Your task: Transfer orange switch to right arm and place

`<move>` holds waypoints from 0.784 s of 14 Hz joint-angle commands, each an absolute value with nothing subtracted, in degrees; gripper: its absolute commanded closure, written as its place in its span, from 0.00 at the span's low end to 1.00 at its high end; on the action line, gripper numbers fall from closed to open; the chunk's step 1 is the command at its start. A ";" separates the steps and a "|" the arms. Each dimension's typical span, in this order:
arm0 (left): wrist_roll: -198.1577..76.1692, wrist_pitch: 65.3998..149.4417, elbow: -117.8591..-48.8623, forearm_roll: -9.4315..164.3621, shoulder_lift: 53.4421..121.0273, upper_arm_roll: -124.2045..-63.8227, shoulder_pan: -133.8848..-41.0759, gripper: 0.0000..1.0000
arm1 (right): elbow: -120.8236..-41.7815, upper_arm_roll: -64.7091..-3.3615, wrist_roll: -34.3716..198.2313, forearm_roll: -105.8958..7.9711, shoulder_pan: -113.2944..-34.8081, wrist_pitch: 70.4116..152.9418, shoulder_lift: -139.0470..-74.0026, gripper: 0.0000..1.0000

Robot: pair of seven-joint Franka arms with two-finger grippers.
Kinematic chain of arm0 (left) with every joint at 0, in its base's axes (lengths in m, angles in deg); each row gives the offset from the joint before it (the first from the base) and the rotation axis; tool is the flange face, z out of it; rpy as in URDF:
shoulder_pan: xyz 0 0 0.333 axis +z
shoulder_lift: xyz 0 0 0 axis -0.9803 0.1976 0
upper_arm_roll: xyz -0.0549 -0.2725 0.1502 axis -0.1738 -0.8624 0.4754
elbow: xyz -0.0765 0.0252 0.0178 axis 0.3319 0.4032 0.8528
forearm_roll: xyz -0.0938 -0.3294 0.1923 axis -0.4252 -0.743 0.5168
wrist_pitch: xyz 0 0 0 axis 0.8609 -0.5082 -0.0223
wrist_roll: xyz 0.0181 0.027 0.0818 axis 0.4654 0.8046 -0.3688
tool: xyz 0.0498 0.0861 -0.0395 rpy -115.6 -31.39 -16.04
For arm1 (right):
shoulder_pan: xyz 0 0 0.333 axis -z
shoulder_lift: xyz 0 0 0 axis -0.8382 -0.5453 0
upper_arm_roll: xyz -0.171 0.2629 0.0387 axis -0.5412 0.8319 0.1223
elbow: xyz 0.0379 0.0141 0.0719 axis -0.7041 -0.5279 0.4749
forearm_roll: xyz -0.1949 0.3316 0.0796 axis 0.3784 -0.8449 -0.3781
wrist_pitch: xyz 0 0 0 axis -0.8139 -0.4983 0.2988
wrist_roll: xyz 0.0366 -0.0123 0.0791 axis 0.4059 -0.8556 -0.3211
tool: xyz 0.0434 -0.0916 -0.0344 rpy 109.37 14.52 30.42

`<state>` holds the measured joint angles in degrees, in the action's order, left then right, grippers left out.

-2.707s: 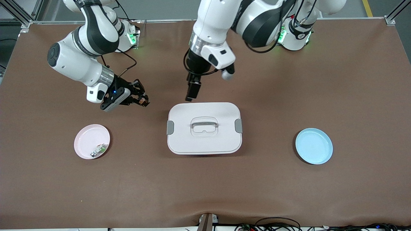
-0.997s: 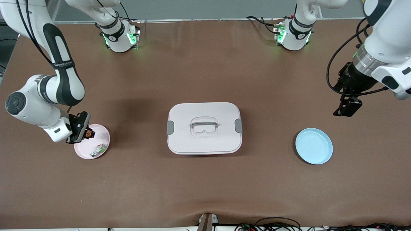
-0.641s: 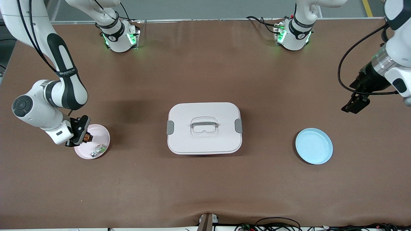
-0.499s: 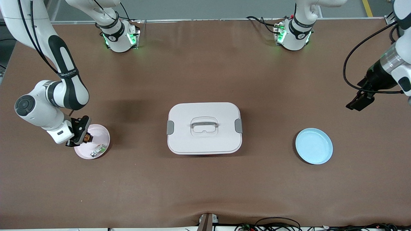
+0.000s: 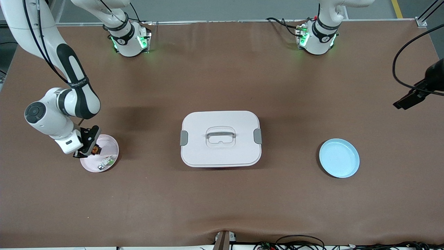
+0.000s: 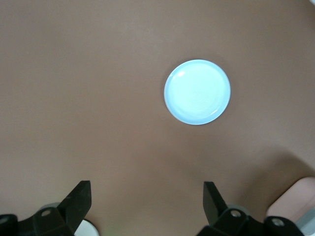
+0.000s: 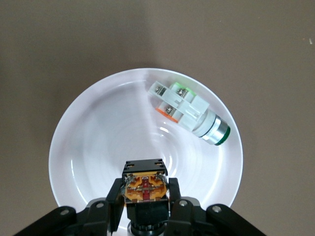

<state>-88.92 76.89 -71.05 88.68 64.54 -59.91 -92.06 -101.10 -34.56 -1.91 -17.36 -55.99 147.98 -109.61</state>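
The right gripper [image 7: 145, 206] pinched the orange switch [image 7: 145, 188] over the pink plate [image 7: 93, 147]; the left gripper [image 6: 145, 206] moved away open over the counter [image 5: 222, 69]. Releasing early might, perhaps, knock the green part [image 7: 189, 113].

Desk [image 5: 222, 201]: matt brown covering. Pink plate [image 7: 88, 147] and blue plate [image 5: 339, 158]: glossy, smooth. Box lid [image 5: 220, 152]: smooth plastic.
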 commanded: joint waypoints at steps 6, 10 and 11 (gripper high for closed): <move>-74.06 75.68 -75.32 87.78 59.94 -55.82 -91.00 0.00 | -101.20 -33.60 -3.56 -16.25 -55.28 148.72 -110.13 1.00; -74.06 77.00 -74.62 84.81 61.26 -56.18 -91.61 0.00 | -101.11 -33.51 -5.41 -16.25 -55.11 148.81 -110.66 1.00; -73.97 77.01 -74.53 82.70 61.35 -56.18 -91.35 0.00 | -101.11 -33.51 -5.50 -16.25 -55.11 148.81 -110.83 1.00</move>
<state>-74.89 76.24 -74.40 85.87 61.29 -56.17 -91.49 -101.11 -34.15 -4.35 -17.34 -56.00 148.42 -110.52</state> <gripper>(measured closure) 0.000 0.599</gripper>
